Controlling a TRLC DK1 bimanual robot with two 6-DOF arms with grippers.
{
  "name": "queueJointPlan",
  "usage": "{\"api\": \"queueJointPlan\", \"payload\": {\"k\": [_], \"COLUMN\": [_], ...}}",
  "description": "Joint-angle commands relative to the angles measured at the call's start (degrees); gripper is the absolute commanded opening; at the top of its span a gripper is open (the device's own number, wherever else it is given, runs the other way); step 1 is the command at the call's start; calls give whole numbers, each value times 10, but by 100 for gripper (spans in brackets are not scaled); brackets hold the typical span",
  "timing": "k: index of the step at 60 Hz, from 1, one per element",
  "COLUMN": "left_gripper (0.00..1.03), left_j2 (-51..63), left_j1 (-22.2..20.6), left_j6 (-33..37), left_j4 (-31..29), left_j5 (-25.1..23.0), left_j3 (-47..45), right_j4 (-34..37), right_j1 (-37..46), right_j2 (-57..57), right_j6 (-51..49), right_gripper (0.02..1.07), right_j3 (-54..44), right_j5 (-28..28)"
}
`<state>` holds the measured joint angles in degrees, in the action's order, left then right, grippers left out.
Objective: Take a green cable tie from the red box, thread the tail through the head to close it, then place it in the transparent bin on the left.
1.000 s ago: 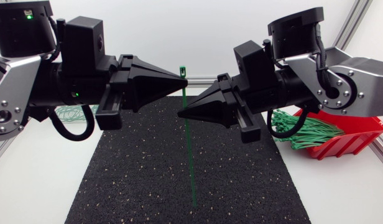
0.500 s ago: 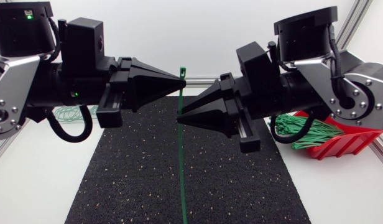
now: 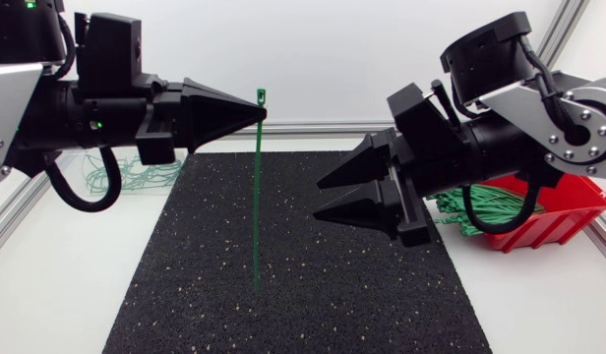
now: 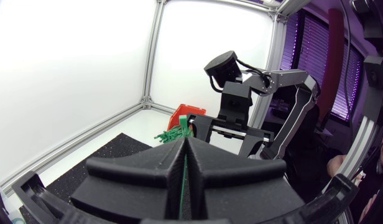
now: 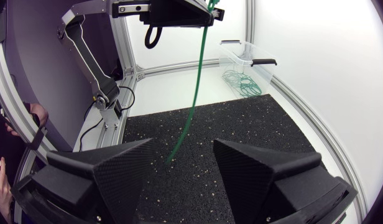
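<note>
Left claw clamped near the head of a hanging green cable tie — right claw spread apart nearby.

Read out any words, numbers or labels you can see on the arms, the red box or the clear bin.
None: no view shows any readable text.
No print shows on the left end effector, the right end effector, the red box, the transparent bin or the green cable tie.

I read no text, number or sign in any view. The red box shows plain walls (no label I can make out).
</note>
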<state>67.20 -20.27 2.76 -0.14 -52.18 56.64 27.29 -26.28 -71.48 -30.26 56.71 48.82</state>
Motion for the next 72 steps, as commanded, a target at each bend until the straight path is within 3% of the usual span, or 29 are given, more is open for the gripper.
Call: {"api": "queueJointPlan", "payload": {"k": [1,21,24,28,29,35,45,54,66,72], "left_gripper": [4,4,4,4,4,4,4,4,4,4], "left_j2": [9,13,13,13,13,13,11,8,7,7], "left_j1": [8,18,18,17,17,17,17,18,18,17], "left_j6": [-8,-2,-2,-2,-2,-1,-1,0,2,2], "left_j4": [-3,-12,-14,-14,-14,-14,-18,-18,-18,-21], "left_j5": [-3,-5,-5,-6,-6,-6,-6,-6,-6,-6], "left_j3": [21,26,28,28,28,28,28,26,26,28], "right_j4": [22,120,119,104,103,124,152,276,261,198], "right_j1": [8,16,16,14,12,4,-40,-45,-80,-84], "right_j2": [-10,-15,-20,-20,-20,-21,-30,-58,-75,-56], "right_j6": [-30,-58,-61,-96,-107,-161,-182,-212,-181,-226], "right_gripper": [76,67,72,102,104,104,104,103,103,103], "right_j3": [16,35,35,23,22,26,38,95,83,28], "right_j5": [-5,0,-9,-27,-31,-46,-178,-152,-210,-220]}}
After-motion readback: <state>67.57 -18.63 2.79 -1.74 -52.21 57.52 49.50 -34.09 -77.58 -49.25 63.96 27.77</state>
